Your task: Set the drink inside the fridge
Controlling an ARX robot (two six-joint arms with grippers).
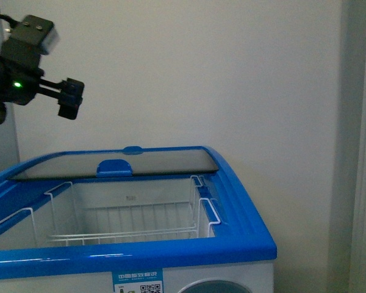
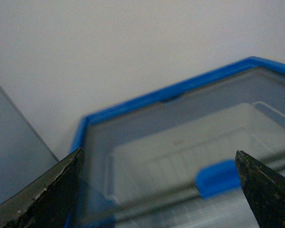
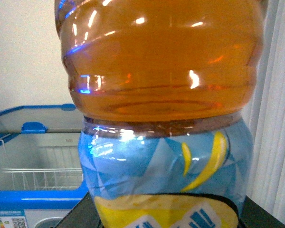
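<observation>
The drink (image 3: 161, 76) fills the right wrist view: a plastic bottle of amber-orange liquid whose label here is blue and yellow, not red; its cap is out of view. My right gripper (image 3: 166, 216) is shut on it, with only dark finger edges showing low beside the label. The fridge (image 1: 140, 253), white with a blue rim, stands open in front, and a white wire basket (image 1: 128, 227) hangs inside. The fridge also shows in the right wrist view (image 3: 33, 197), to one side of the bottle. My left gripper (image 1: 70, 97) is open and empty, held high above the fridge's left end (image 2: 147, 100). The right gripper is outside the front view.
The glass lid (image 1: 158, 161) with its blue handle (image 1: 114, 167) is slid to the back half of the fridge. A plain pale wall (image 1: 201, 73) rises behind. A white ribbed panel (image 3: 278, 118) stands to the right of the fridge.
</observation>
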